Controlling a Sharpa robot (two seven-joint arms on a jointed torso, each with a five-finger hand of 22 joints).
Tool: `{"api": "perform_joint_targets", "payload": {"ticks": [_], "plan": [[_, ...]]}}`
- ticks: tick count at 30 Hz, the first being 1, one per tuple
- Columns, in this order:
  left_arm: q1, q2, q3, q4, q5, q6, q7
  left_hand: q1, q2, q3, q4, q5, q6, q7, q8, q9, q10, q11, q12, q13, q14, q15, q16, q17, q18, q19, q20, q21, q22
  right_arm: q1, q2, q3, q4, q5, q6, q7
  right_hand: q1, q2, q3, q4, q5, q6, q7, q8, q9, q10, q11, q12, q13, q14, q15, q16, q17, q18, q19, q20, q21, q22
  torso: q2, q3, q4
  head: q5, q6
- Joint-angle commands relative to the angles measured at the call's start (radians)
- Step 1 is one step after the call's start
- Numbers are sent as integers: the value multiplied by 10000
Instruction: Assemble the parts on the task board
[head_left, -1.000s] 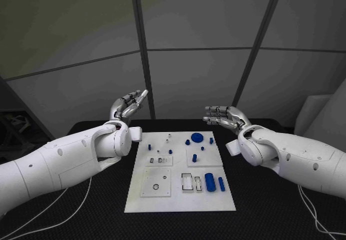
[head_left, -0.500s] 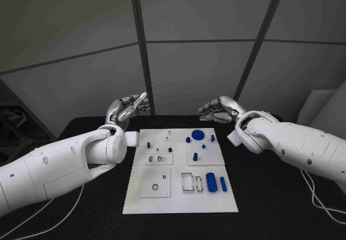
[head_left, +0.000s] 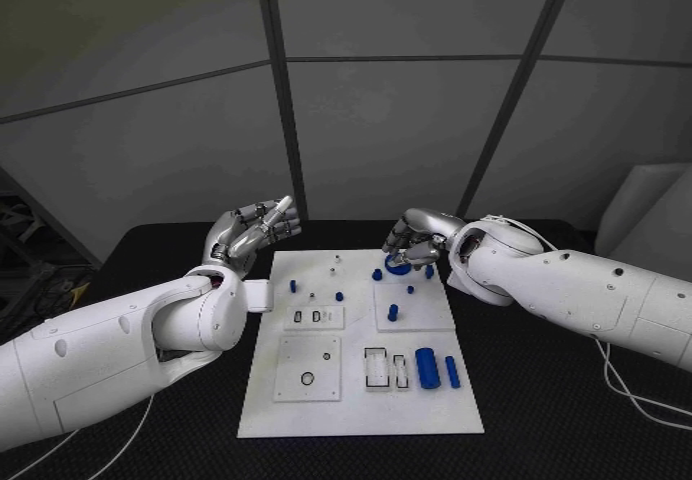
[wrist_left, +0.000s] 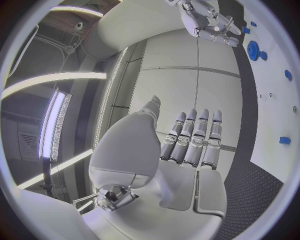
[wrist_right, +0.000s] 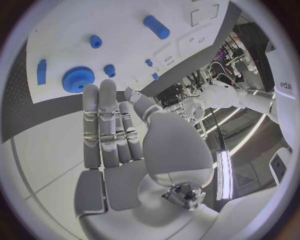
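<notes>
1. The left arm (head_left: 130, 345) comes in low across the table's near left, and its hand (head_left: 253, 232) is raised off the far left corner of the board (head_left: 361, 400), palm facing back toward me.
2. In the left wrist view the left hand (wrist_left: 187, 142) shows straight fingers lying side by side with the thumb apart from them; it holds nothing.
3. The right arm (head_left: 577, 285) reaches in from the right, and its hand (head_left: 411, 243) hangs over the board's far edge with fingers pointing down.
4. In the right wrist view the right hand (wrist_right: 115, 125) has its fingers stretched out and nothing in its grasp; the fingertips (wrist_right: 100, 92) lie just beside the gear (wrist_right: 77, 79), and I cannot tell whether they touch it.
5. The gear (head_left: 395, 268) sits at the board's far end, directly under the right hand, with small blue pegs (head_left: 376, 274) beside it.
6. More small blue parts (head_left: 317, 296) stand on the far left half of the board, near the left hand but apart from it.
7. A large blue cylinder (head_left: 427, 364) and a thinner blue bar (head_left: 451, 371) lie side by side on the near right of the board, well apart from both hands.
8. The board lies in the middle of the black table (head_left: 562, 400), between the two arms.
</notes>
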Motion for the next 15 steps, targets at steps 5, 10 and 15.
{"api": "perform_joint_targets", "payload": {"ticks": [5,10,15], "plan": [[18,-67,24,307,-65,228,210,-9,109,-7,-110,27,57,600,30,6,75,10,-24,-14,11,-1,-69,9,317,81,-11,52,-21,77,196,12,29,-1678,549,-735,-95,-209,236,232,-49,-87,44,-76,-9,-461,72,-57,8,389,84,3487,3353,-568,1335,74,2459,3369,306,-43,94,-78,45],[19,-107,28,405,-65,250,178,-8,109,-8,-113,27,56,600,29,5,75,10,-25,-14,6,-1,-71,8,317,82,-11,52,-21,91,288,13,63,-1903,672,-852,-27,-295,295,355,-58,-174,90,-68,-10,-543,114,-49,13,295,121,4786,4679,-700,1588,145,3085,4227,347,-52,104,-94,46],[20,-150,33,465,-65,261,139,-15,109,-18,-134,20,37,606,17,-1,71,13,-39,-17,-33,3,-98,2,317,89,-10,56,-25,100,415,12,-10,-2048,835,-944,33,-328,328,398,-55,-243,93,-82,-17,-576,134,-57,10,214,140,5079,4911,-714,1590,169,3216,4379,371,-52,111,-98,20]]}}
